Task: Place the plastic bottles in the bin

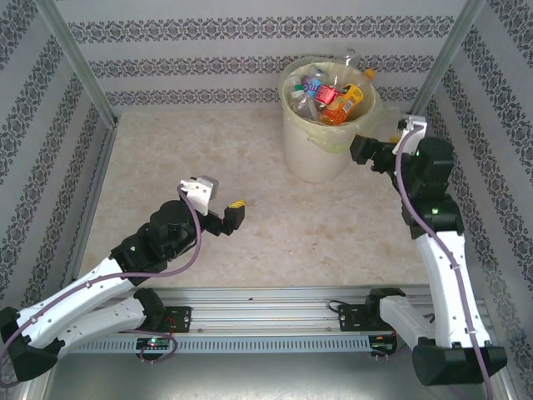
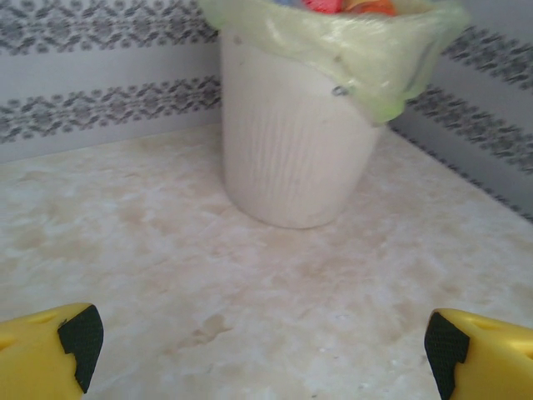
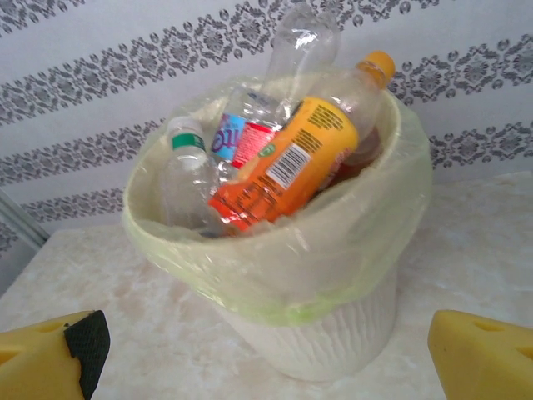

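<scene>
In the top view, the bin (image 1: 310, 158) was seen at the back of the table (image 1: 166, 167), a little right of centre, the plastic bottles (image 1: 329, 98) heaped inside it. The left gripper (image 1: 233, 210) was held over the table's middle, well apart from the bin; the right gripper (image 1: 360, 152) was held just beside the bin's right wall. In the left wrist view, the fingers (image 2: 46, 350) were seen spread wide and empty, the bin ahead. In the right wrist view, the fingers (image 3: 42, 358) were likewise spread wide, and an orange-labelled bottle (image 3: 291, 162) was seen lying atop the heap.

Cream bin (image 1: 316, 150), orange-labelled bottle (image 3: 287, 162)
</scene>
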